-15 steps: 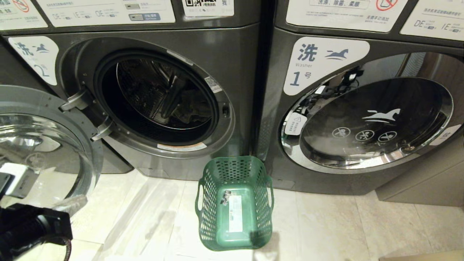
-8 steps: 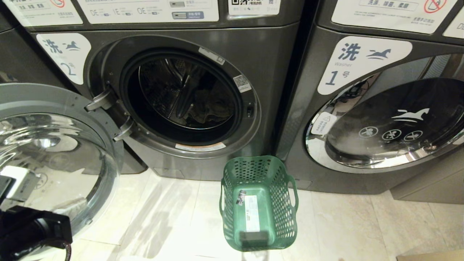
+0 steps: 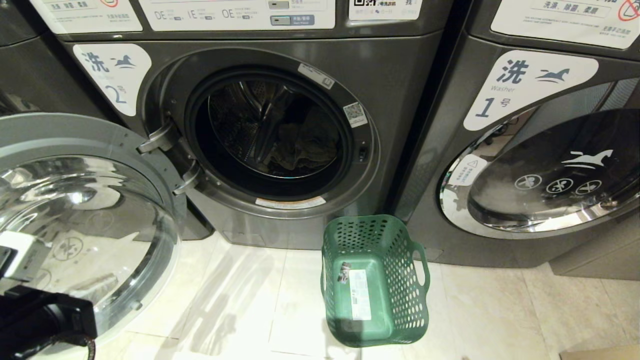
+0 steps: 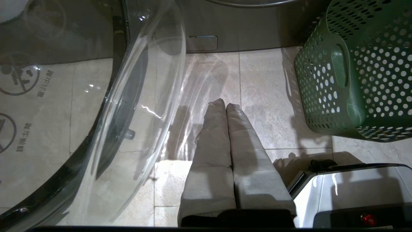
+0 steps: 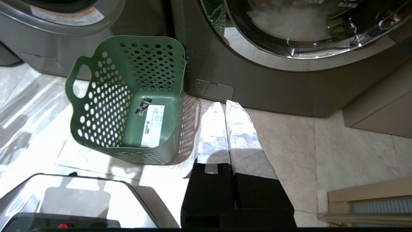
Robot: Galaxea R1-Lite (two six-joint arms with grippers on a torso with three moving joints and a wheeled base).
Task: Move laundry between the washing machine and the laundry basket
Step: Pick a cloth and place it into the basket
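The washing machine [image 3: 400, 95] marked "2" stands with its round glass door [image 3: 75, 210] swung wide to the left. The laundry [image 3: 302, 147], a dull grey-beige bundle, lies low in the dark drum. On the floor in front, the green laundry basket [image 3: 375, 280] is empty apart from the white sticker on its base. My left gripper [image 4: 225, 104] is shut and holds nothing, hanging over the tiles between the door glass [image 4: 96, 112] and the basket [image 4: 360, 71]. My right gripper [image 5: 223, 104] is shut and empty too, over the floor beside the basket [image 5: 128, 96].
The like machine marked "1" [image 3: 540, 165] stands to the right with its door closed. The open door takes up the floor space at the left. Part of my left arm [image 3: 40, 320] shows at the lower left. A wooden edge [image 5: 370, 199] lies at the far right.
The whole scene has slid to the right in the head view, so the camera has moved. Machine, basket and laundry keep their places relative to each other.
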